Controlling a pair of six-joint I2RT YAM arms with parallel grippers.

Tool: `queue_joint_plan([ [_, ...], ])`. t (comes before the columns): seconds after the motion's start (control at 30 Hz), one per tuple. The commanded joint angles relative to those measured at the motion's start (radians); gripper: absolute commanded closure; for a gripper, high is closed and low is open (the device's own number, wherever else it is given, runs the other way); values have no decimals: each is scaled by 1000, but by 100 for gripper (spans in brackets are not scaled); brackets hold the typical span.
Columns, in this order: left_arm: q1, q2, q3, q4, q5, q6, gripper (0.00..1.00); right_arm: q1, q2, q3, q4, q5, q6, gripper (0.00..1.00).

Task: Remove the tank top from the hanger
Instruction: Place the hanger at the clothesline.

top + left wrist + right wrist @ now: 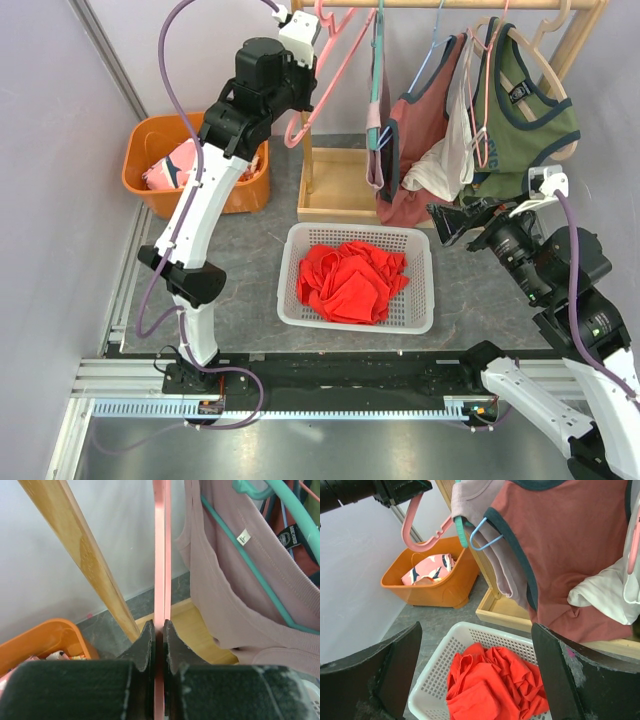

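2 arms work over the table. Nearest, the white basket (292, 290) holds the red tank top (350, 280), crumpled inside its rim, with bare grey tabletop (230, 270) open to its left. The right gripper (452, 222) hovers just past the basket's far-right corner, jaws spread wide and empty, close under the hanging garments (430, 140). Farther left, past the orange bin (140, 185), the left gripper (160, 630) points nearly level and pinches a bare pink hanger (161, 555) beside the wooden rack post (75, 555).
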Motion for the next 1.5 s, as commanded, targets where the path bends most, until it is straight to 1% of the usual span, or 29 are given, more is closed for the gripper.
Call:
queue_joint_plan([
  [0.0, -5, 2, 50, 90, -35, 49, 98, -3, -8, -25, 46, -25, 10, 2],
  [0.63, -2, 81, 64, 124, -50, 100, 98, -3, -45, -56, 55, -61, 41, 2],
  [0.83, -2, 74, 26, 101, -44, 94, 98, -2, -45, -62, 61, -58, 44, 2],
  [0.87, -2, 59, 15, 98, -43, 92, 90, -3, -40, -60, 66, -55, 44, 2],
  [0.9, -3, 48, -12, 95, -33, 91, 79, -2, -27, -57, 71, -53, 44, 2],
  [0.97, -5, 1, -61, 89, -27, 87, 51, -2, -10, -47, 100, -35, 47, 2],
  [1.03, -5, -36, -94, 87, -20, 78, 33, -2, 19, -33, 152, -13, 40, 2],
  [1.07, -5, -55, -107, 87, -15, 75, 27, -2, 35, -22, 167, -1, 33, 2],
  [1.13, -6, -112, -150, 86, -3, 68, 24, -3, 104, 30, 210, 1, 20, 2],
  [1.17, -6, -132, -179, 86, 3, 66, 17, -2, 131, 53, 224, -16, 15, 2],
  [1.2, -9, -171, -195, 84, 8, 66, 12, -2, 197, 80, 235, -27, 9, 2],
  [1.23, -12, -191, -212, 83, 11, 66, 8, -2, 232, 146, 244, -35, 7, 2],
  [1.27, -14, -219, -247, 81, 13, 68, 1, -2, 271, 185, 244, -45, 7, 2],
  [1.3, -17, -260, -268, 78, 16, 68, 0, -2, 350, 226, 238, -62, 7, 2],
  [1.33, -20, -288, -288, 75, 19, 66, 0, -2, 390, 314, 224, -70, 9, 2],
  [1.37, -23, -313, -333, 75, 23, 66, 0, -2, 430, 359, 221, -97, 7, 2],
  [1.4, -23, -339, -357, 73, 34, 66, 0, -3, 503, 440, 219, -113, 7, 2],
  [1.43, -25, -397, -382, 70, 45, 66, 0, 0, 539, 482, 210, -111, 4, 2],
  [1.47, -25, -423, -429, 69, 57, 68, 0, -2, 574, 525, 203, -107, -3, 2],
])
